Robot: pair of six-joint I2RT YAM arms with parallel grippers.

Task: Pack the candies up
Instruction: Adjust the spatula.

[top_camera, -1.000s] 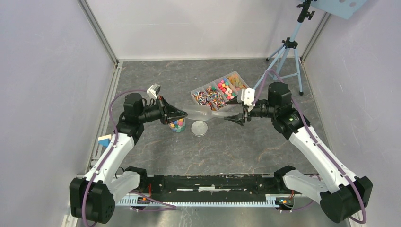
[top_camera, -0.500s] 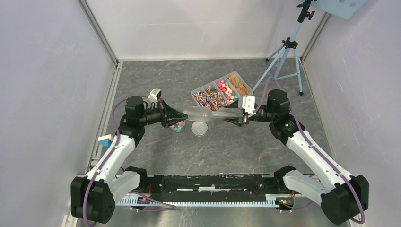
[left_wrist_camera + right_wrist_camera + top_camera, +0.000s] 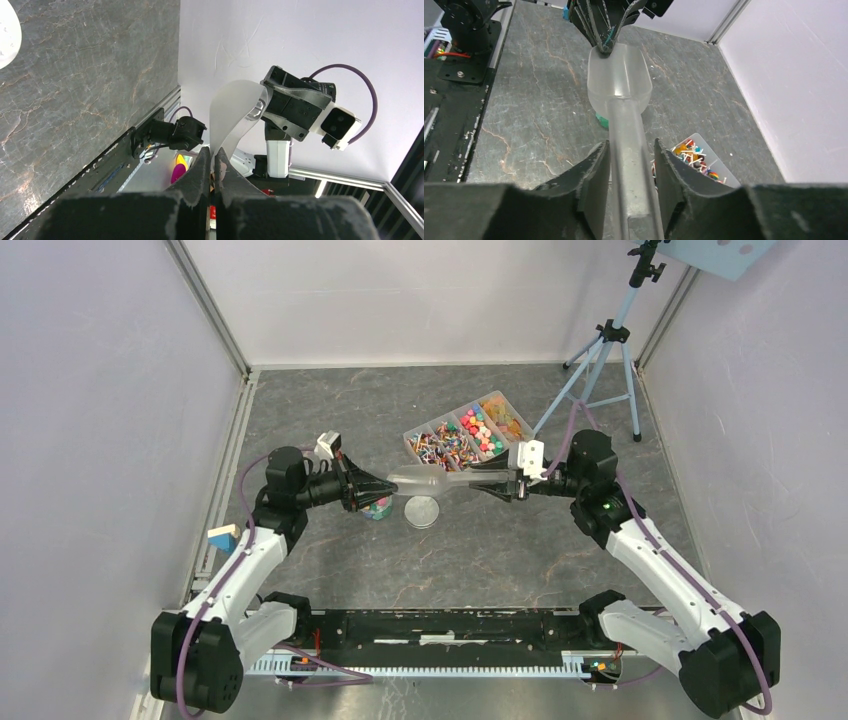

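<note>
Just behind R fingers (image 3: 591, 190), candies (image 3: 455, 440) in tray (image 3: 407, 438); these are closing on scoop (image 3: 619, 70) handle, L fingers (image 3: 200, 170) pinch its rim (tight).

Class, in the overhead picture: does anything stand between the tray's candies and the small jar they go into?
The grey lid is off, beside the jar. But the left claw, shut on the scoop, partly covers the jar from above, between it and the candies.
</note>
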